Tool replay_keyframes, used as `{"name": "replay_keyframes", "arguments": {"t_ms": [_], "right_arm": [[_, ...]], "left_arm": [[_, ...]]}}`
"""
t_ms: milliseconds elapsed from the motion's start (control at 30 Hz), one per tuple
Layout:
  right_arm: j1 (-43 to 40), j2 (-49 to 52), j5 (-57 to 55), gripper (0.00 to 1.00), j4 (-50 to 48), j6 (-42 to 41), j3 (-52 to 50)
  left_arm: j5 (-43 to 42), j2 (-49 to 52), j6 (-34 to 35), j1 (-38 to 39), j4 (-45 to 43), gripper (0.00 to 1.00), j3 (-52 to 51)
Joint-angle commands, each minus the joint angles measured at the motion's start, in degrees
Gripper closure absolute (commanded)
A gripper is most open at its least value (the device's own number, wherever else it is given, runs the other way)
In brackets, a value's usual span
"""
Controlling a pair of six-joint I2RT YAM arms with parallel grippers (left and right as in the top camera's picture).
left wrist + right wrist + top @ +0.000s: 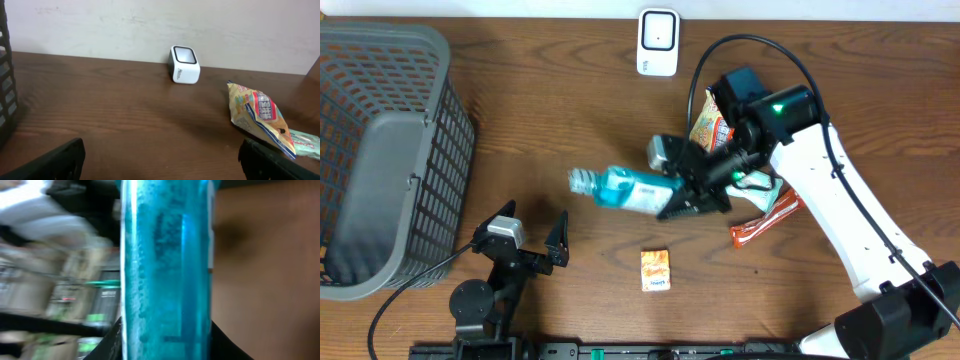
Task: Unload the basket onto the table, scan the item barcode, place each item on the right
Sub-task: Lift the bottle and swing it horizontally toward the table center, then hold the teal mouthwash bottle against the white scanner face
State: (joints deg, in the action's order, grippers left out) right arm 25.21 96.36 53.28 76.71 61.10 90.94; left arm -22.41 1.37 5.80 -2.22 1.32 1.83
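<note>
Grey mesh basket [390, 130] sits left of the left gripper [532, 225], whose jaws stand wide and empty. Right of it, the blue bottle [620, 188] lies lengthwise left to right, cap pointing left. The right gripper [682, 190] is clamped on the bottle's body. A small orange box [656, 270] lies below that gripper and a white scanner [658, 42] beyond it. A snack bag [707, 128] and a red packet [765, 222] are close by its wrist.

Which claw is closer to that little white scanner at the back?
Right. The right gripper, shut on the blue bottle, hovers mid-table before the scanner; the left gripper sits open, farther off by the basket.
</note>
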Motion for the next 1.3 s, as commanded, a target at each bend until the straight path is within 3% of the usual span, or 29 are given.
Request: {"name": "replay_keyframes", "arguments": {"t_ms": [0,100,300,700,933,1267], "right_arm": [[0.0,-1.5,-5.6,0.99,-10.4,-10.1,-3.0],[0.0,-1.5,-11.7,0.99,-23.6,-17.4,-6.1],[0.0,-1.5,-26.4,0.99,-44.7,-24.5,-10.4],[0.0,6.5,-49.4,0.99,-72.0,-25.3,-11.4],[0.0,17.5,-64.8,0.99,-96.0,-19.6,-11.4],[0.0,30.1,-70.0,0.99,-112.9,-9.1,-7.9]], "left_arm": [[-1.0,0.0,0.1,-0.1,0.9,0.02,-1.6],[-0.9,0.0,0.1,-0.1,0.9,0.02,-1.6],[-0.9,0.0,0.1,-0.1,0.9,0.02,-1.6],[-0.9,0.0,0.1,-0.1,0.9,0.02,-1.6],[-1.0,0.0,0.1,-0.1,0.9,0.02,-1.6],[-0.9,0.0,0.1,-0.1,0.9,0.02,-1.6]]}}
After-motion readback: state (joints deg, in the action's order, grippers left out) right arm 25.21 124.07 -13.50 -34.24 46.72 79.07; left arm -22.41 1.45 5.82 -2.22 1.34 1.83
